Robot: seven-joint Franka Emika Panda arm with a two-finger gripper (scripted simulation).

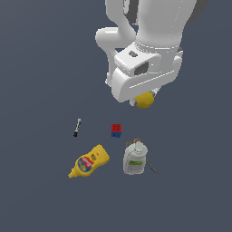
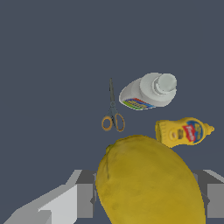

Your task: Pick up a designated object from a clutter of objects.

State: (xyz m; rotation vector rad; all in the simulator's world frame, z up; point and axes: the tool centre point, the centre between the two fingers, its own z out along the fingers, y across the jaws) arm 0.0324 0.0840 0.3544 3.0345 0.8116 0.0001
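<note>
The yellow lemon [image 1: 145, 100] [image 2: 148, 181] sits between my gripper's [image 2: 148, 197] two fingers, which press on both its sides. In the exterior view only part of it shows below the white hand, and the fingertips show on either side of it. It is held well above the dark floor. Below lie the yellow mustard bottle [image 1: 89, 161] [image 2: 184, 131] on its side, the whitish jug [image 1: 135, 158] [image 2: 148, 92], the red-and-blue block [image 1: 116, 130] and the thin black-and-white marker [image 1: 77, 127]. The block and marker do not show in the wrist view.
A pair of scissors with orange handles [image 2: 113, 113] lies beside the jug; in the exterior view its parts poke out around the jug [image 1: 152, 166]. The floor [image 1: 36, 68] is flat and dark grey-blue.
</note>
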